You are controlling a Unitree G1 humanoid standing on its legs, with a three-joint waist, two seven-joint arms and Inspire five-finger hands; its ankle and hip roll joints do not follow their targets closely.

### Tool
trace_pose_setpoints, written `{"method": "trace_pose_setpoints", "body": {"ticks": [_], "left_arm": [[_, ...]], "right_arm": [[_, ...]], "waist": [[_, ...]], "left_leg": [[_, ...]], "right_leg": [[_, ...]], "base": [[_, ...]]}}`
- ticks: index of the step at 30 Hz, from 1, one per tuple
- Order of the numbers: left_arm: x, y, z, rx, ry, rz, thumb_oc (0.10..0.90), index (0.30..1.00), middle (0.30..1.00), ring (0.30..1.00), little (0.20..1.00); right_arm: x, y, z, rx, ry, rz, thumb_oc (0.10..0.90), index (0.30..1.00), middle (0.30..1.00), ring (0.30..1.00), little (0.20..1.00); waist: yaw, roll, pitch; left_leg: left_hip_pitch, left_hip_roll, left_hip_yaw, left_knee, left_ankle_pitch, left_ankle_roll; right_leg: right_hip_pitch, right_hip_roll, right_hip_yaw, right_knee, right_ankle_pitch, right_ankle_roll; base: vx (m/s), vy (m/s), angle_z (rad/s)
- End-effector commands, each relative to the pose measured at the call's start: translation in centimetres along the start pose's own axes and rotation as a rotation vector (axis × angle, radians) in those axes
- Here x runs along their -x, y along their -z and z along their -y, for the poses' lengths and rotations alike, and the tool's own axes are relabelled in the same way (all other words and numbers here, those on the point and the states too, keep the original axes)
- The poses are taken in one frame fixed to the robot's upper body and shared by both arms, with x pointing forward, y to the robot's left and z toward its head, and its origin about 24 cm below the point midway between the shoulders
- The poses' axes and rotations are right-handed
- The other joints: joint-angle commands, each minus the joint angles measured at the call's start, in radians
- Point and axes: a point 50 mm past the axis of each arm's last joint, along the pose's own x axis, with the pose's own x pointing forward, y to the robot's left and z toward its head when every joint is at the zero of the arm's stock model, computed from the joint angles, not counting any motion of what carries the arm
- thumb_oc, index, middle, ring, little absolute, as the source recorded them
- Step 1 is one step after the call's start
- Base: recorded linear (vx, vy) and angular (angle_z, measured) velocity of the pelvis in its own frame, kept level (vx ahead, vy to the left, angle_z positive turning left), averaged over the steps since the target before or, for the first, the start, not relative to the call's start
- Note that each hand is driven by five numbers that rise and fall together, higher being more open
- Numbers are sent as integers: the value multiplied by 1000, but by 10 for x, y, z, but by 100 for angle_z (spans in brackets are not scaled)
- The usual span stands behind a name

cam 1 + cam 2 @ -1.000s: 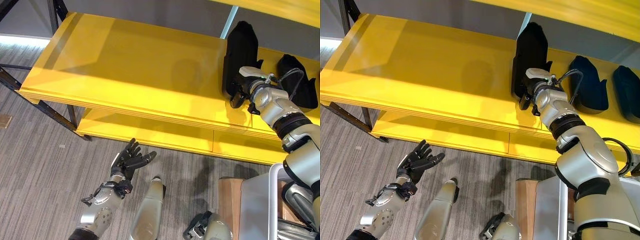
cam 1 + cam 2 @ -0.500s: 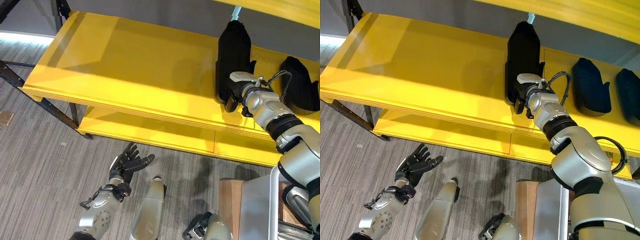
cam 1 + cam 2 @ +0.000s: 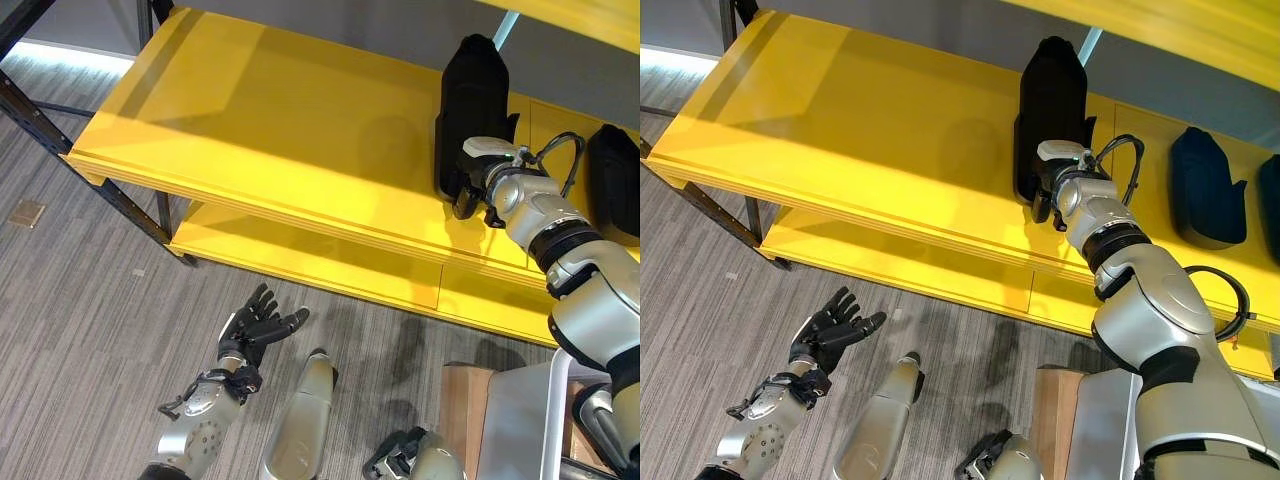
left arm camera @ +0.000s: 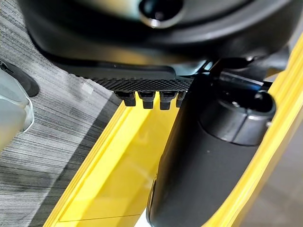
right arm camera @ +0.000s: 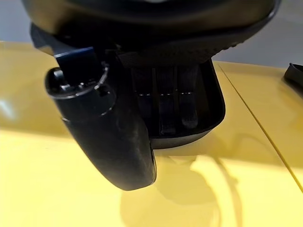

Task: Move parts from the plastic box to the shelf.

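Two arms show, posed very differently. The right arm reaches forward and up to the yellow shelf [image 3: 280,130], where the right hand [image 3: 466,186] has its fingers [image 5: 163,106] laid inside the hollow lower end of a tall black part [image 3: 1050,110] and its thumb [image 5: 111,137] outside the rim, so it is clamped on that part, which stands on the shelf board near the front edge. Another dark part [image 3: 1206,187] lies further right on the same shelf, apart from the first. The left hand [image 3: 255,325] hangs low over the grey carpet floor [image 3: 80,300], palm up, fingers spread and holding nothing. No writing can be read on any part.
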Motion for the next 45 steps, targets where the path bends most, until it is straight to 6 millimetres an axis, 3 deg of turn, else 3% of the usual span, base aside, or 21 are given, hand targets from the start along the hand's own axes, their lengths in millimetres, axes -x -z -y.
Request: {"method": "trace_pose_setpoints", "body": {"ticks": [1, 7, 19, 26, 27, 28, 45], "left_arm": [[-3, -38, 12, 4, 87, 167, 900, 1000, 1000, 1000, 1000], [-2, -38, 13, 0, 94, 165, 900, 1000, 1000, 1000, 1000], [-2, -35, 13, -13, 105, 145, 900, 1000, 1000, 1000, 1000], [-2, -34, 11, -13, 101, 138, 900, 1000, 1000, 1000, 1000], [-2, -35, 11, -17, 102, 143, 900, 1000, 1000, 1000, 1000], [-2, -35, 11, -17, 102, 143, 900, 1000, 1000, 1000, 1000], [-3, -36, 9, -8, 91, 148, 900, 1000, 1000, 1000, 1000]], "right_arm": [[13, 2, 85, -55, 258, -21, 400, 300, 300, 300, 300], [14, 4, 88, -90, 265, -26, 400, 300, 300, 300, 300], [14, 16, 85, -328, 248, -31, 400, 300, 300, 300, 300], [14, 15, 88, -292, 258, -31, 400, 300, 300, 300, 300], [14, 13, 88, -277, 258, -26, 824, 893, 893, 893, 893], [14, 13, 88, -277, 258, -26, 900, 1000, 1000, 1000, 1000], [12, -8, 80, -67, 200, 37, 900, 1000, 1000, 1000, 1000]], "waist": [[11, 13, -41], [15, 18, -39], [16, 27, -38], [18, 27, -37], [17, 26, -37], [17, 26, -37], [21, 22, -24]], "left_leg": [[60, 102, -59, 46, -166, -27], [58, 100, -59, 45, -162, -27], [52, 94, -64, 44, -156, -24], [46, 91, -64, 50, -157, -23], [45, 92, -66, 51, -157, -23], [45, 92, -66, 51, -157, -23], [40, 93, -68, 51, -153, -26]], "right_leg": [[-44, -16, 30, 3, 94, 7], [-46, -15, 31, 6, 95, 7], [-50, -17, 27, 5, 98, 8], [-52, -18, 27, 13, 97, 7], [-53, -19, 27, 15, 96, 7], [-53, -19, 27, 15, 96, 7], [-59, -17, 29, 19, 91, 4]], "base": [[0, 0, 0], [0, 0, 0], [0, 0, 0], [0, 0, 0], [0, 0, 0], [0, 0, 0], [0, 0, 0]]}}
